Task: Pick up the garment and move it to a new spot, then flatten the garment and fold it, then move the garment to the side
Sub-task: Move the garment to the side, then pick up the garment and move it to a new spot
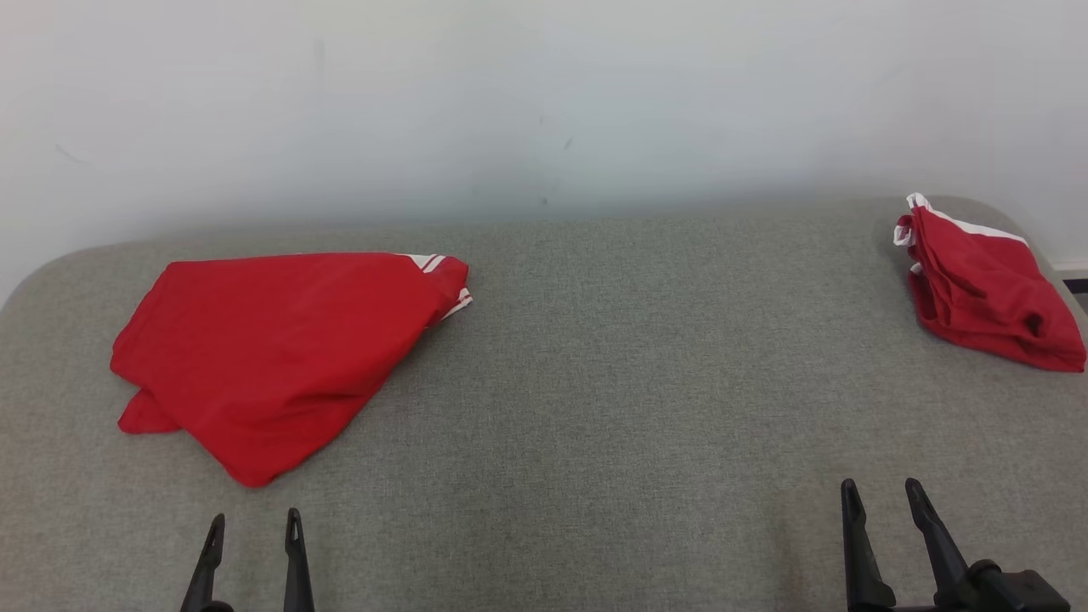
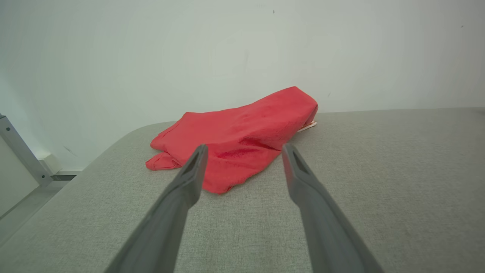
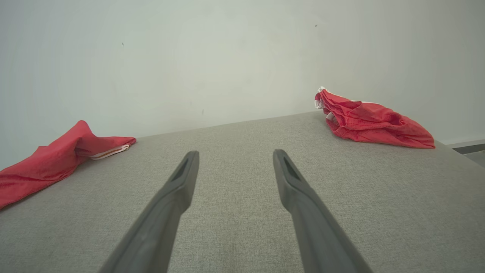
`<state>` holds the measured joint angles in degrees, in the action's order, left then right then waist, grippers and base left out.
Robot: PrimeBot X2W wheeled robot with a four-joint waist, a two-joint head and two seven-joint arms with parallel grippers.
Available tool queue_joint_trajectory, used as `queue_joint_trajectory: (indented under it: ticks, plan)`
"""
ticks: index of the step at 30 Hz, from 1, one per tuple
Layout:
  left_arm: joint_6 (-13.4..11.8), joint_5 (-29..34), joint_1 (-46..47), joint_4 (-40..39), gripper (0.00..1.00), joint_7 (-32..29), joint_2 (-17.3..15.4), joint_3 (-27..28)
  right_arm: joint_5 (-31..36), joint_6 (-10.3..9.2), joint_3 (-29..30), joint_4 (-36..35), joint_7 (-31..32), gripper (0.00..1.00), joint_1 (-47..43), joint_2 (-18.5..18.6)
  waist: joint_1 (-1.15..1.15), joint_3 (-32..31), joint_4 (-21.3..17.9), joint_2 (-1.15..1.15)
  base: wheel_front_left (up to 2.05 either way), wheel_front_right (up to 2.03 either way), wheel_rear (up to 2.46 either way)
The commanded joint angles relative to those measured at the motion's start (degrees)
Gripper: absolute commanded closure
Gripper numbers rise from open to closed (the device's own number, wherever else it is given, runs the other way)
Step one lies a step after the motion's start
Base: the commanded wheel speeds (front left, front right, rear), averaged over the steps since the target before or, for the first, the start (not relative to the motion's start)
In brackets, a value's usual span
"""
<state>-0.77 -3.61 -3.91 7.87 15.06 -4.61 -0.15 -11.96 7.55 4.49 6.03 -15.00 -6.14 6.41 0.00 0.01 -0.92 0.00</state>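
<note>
Left hand (image 1: 256, 515) and right hand (image 1: 881, 483), lower edge: fingers apart, empty. Crumpled garment (image 1: 986, 289), upper right, lies nearer the right hand, its long axis slanting down-right. Folded garment (image 1: 272, 348) lies just above the left hand.

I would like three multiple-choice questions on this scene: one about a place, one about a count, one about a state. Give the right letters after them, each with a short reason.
1. Where on the table does the crumpled garment lie?
A. in the centre
B. at the near left edge
C. at the far right corner

2. How many red garments lie on the table?
A. one
B. two
C. three

3. In what state is the left gripper?
A. open and empty
B. shut on cloth
C. shut and empty

Answers:
1 C: in the head view it lies by the rounded far right corner.
2 B: the smoother garment lies at the left, the crumpled one at the right.
3 A: its fingers stand apart and hold nothing.
</note>
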Motion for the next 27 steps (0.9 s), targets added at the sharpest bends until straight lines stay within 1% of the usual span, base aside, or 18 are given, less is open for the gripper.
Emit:
queue_joint_trajectory:
  ticks: [1,5,19,22,27]
  plan:
    - [0.0,-0.3,-0.7,0.2,0.0,0.2,0.2,0.1,0.4,-0.14,-0.1,0.0,-0.2,0.0,-0.6,-0.3,0.0,-0.1,0.1,0.0,0.0,0.0,0.0]
    - [0.3,-0.3,-0.7,0.6,0.0,0.2,0.3,0.4,0.5,-0.14,-0.4,0.1,-0.2,0.0,-0.8,-0.8,0.0,-0.4,0.3,0.0,0.0,0.0,0.0]
    - [0.9,0.3,-0.3,0.8,0.0,0.2,0.4,0.6,0.9,-0.15,-1.1,0.3,-0.2,0.0,-1.2,-1.0,0.0,-0.2,1.3,0.0,0.0,0.0,0.0]
    - [1.0,0.6,-0.3,0.8,0.0,0.2,0.5,0.7,1.0,-0.15,-1.3,0.3,-0.2,0.0,-1.3,-1.1,0.0,-0.1,2.2,0.0,0.0,0.0,0.0]
    - [1.0,0.8,0.2,0.7,0.0,0.2,0.6,0.6,0.8,-0.15,-1.6,0.3,-0.2,0.0,-1.6,-1.3,0.0,0.3,5.4,0.0,0.0,0.0,0.0]
